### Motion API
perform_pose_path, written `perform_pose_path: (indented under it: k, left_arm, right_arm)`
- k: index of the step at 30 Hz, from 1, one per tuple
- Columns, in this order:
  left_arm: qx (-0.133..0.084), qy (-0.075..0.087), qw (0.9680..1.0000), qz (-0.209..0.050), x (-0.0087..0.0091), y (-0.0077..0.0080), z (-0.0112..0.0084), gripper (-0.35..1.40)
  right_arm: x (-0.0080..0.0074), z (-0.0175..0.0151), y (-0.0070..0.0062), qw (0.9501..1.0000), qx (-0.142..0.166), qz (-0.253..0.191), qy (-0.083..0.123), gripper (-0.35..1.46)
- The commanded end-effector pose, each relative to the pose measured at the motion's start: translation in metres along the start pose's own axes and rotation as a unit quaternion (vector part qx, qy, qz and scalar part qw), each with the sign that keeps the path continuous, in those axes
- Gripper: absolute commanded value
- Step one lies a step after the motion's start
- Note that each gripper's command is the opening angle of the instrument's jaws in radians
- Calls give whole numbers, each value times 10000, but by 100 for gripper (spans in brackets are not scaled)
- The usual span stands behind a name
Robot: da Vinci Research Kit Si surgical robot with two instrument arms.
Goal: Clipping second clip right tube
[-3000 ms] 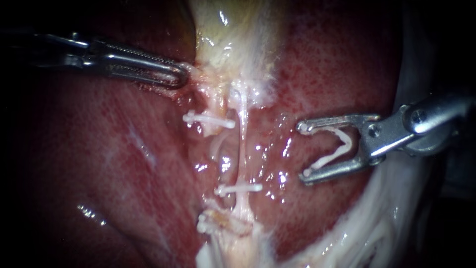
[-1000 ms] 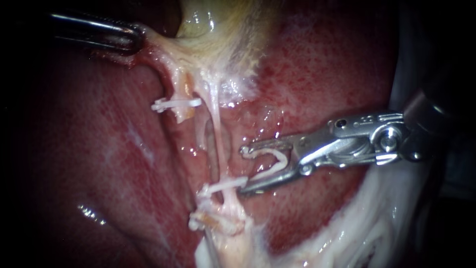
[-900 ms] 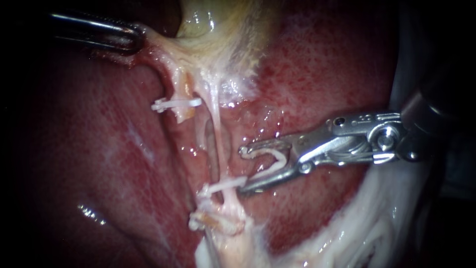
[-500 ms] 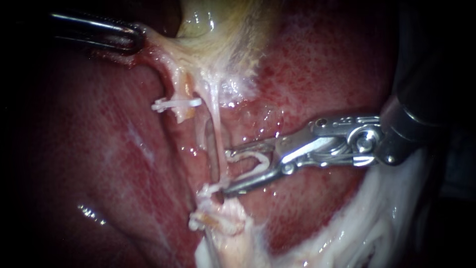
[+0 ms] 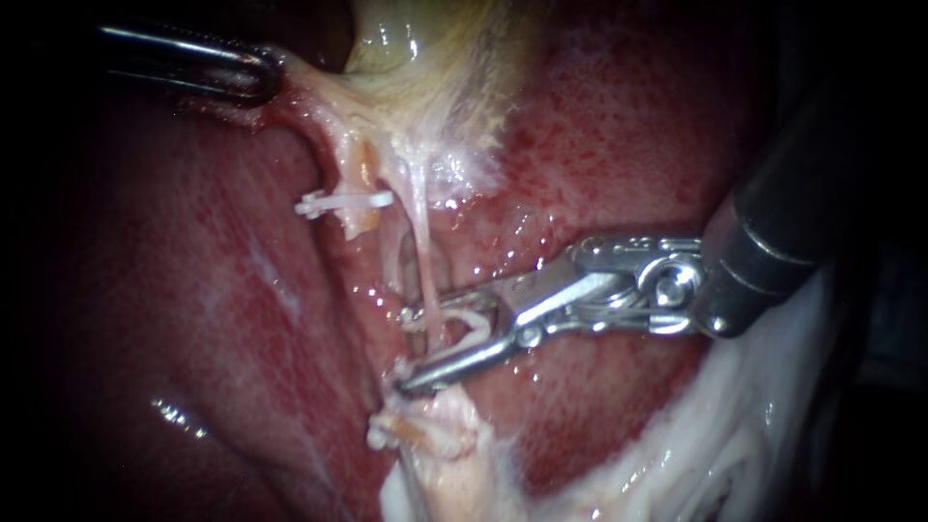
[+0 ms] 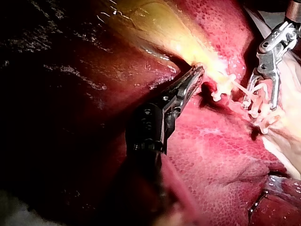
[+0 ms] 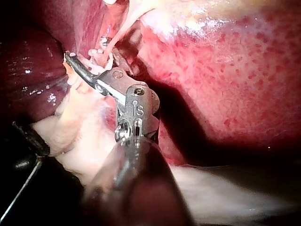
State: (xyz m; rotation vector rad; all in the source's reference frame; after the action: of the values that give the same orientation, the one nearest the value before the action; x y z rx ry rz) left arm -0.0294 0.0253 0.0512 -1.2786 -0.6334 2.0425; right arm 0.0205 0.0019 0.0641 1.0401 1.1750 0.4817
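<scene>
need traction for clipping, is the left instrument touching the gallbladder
Touching. In the endoscope view the left instrument is shut on the edge of the gallbladder, which stretches taut from its jaws.

Liver (image 5: pixel 193 290): wet, glossy, finely speckled surface. Gallbladder (image 5: pixel 416 58): pale, slick, sheen on smooth skin. Tube (image 5: pixel 422 242): thin, moist, half-translucent. Right instrument (image 5: pixel 406 350): end effector bright polished metal; shaft dark, satin. Clip (image 5: pixel 476 329) in it: white matt plastic, same as fastened clip (image 5: pixel 343 201) beside tube. Left instrument (image 5: pixel 274 75): smooth shiny metal.
</scene>
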Motion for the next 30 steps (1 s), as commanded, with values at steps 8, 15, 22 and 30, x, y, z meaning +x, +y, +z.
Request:
perform_pose_path:
  k: [8, 15, 22, 30]
  left_arm:
    - [-2, 0, 10000, -1, 0, -2, -1, -35]
    - [-2, 0, 10000, -1, 0, -3, -1, -35]
    - [-1, 0, 10000, -2, -1, -3, -1, -35]
    - [-1, 0, 10000, -1, -1, -4, -1, -35]
  right_arm:
    - [10, 7, -24, 9988, 423, 144, 197, 47]
    - [8, 5, -27, 9985, 495, 124, 172, 30]
    - [5, 1, -27, 9985, 518, 121, 159, -1]
    - [4, -1, -28, 9983, 562, 110, 134, -35]
